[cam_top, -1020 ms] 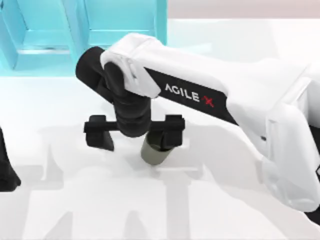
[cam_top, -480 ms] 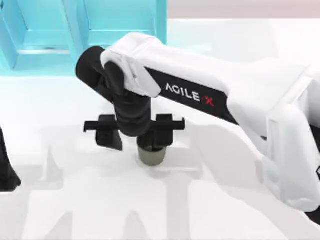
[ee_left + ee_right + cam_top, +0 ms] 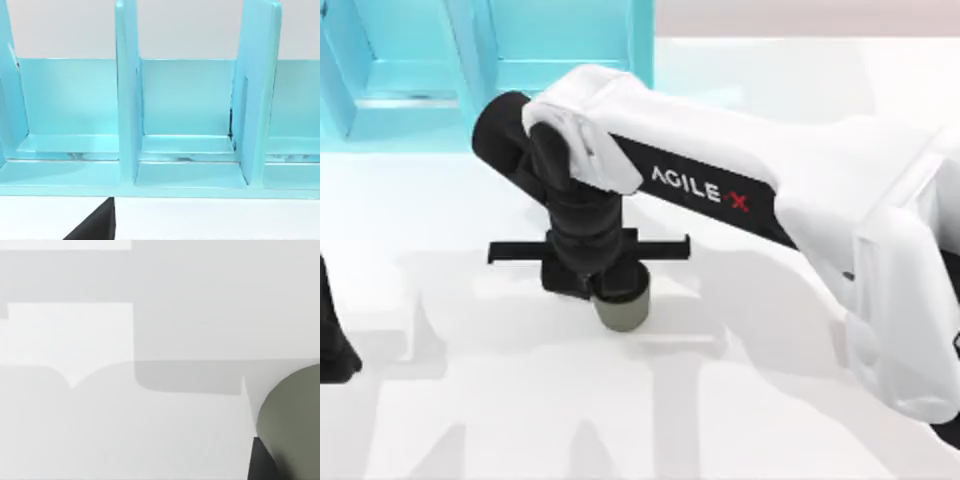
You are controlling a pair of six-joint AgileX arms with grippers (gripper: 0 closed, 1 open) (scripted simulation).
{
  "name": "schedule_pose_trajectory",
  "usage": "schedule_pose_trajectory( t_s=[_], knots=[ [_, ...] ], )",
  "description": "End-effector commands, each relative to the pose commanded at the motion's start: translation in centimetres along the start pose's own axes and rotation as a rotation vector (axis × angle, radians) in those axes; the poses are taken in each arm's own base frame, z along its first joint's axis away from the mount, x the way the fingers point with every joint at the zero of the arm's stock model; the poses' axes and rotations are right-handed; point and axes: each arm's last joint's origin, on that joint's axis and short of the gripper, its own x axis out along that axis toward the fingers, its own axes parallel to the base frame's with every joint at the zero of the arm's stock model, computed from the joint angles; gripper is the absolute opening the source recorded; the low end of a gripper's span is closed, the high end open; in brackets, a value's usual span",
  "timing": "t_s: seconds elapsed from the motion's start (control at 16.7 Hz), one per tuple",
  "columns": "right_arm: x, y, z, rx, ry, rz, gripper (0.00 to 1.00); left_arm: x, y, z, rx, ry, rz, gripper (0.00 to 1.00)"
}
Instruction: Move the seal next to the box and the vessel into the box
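Observation:
The vessel (image 3: pixel 623 312), a small olive-grey cup, stands upright on the white table near the middle, and its side curves into the right wrist view (image 3: pixel 295 420). My right gripper (image 3: pixel 595 285) hangs straight down over it. Its two black fingers are drawn close together at the vessel's rim, and one fingertip (image 3: pixel 260 462) lies against the cup's side. The box (image 3: pixel 500 60) is a turquoise compartmented rack at the back left, seen close in the left wrist view (image 3: pixel 180 150). The seal is out of view. My left gripper (image 3: pixel 332 340) is parked at the table's left edge.
The right arm's white forearm (image 3: pixel 800 190) spans the table from the right edge toward the middle. White table surface (image 3: pixel 520 420) lies open in front of the vessel and to its left.
The right gripper's fingers slid inward along their rail from wide apart to close together at the vessel. The vessel shifted slightly and now stands straighter. The left arm has not moved.

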Motion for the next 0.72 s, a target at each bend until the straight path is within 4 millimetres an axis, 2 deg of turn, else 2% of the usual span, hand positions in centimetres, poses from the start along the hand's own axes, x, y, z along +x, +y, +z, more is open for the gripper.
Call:
schedule_pose_trajectory(
  t_s=[0.48,0.6,0.72],
  knots=[
    [-0.1,0.0,-0.1,-0.002,0.001,-0.001,0.0,0.0,0.0,0.0,0.0,0.0,0.0,1.0],
    [-1.0,-1.1,0.3,0.001,0.004,-0.005,0.0,0.0,0.0,0.0,0.0,0.0,0.0,1.0],
    [-3.2,-3.1,0.9,0.004,0.002,-0.003,0.0,0.0,0.0,0.0,0.0,0.0,0.0,1.0]
  ],
)
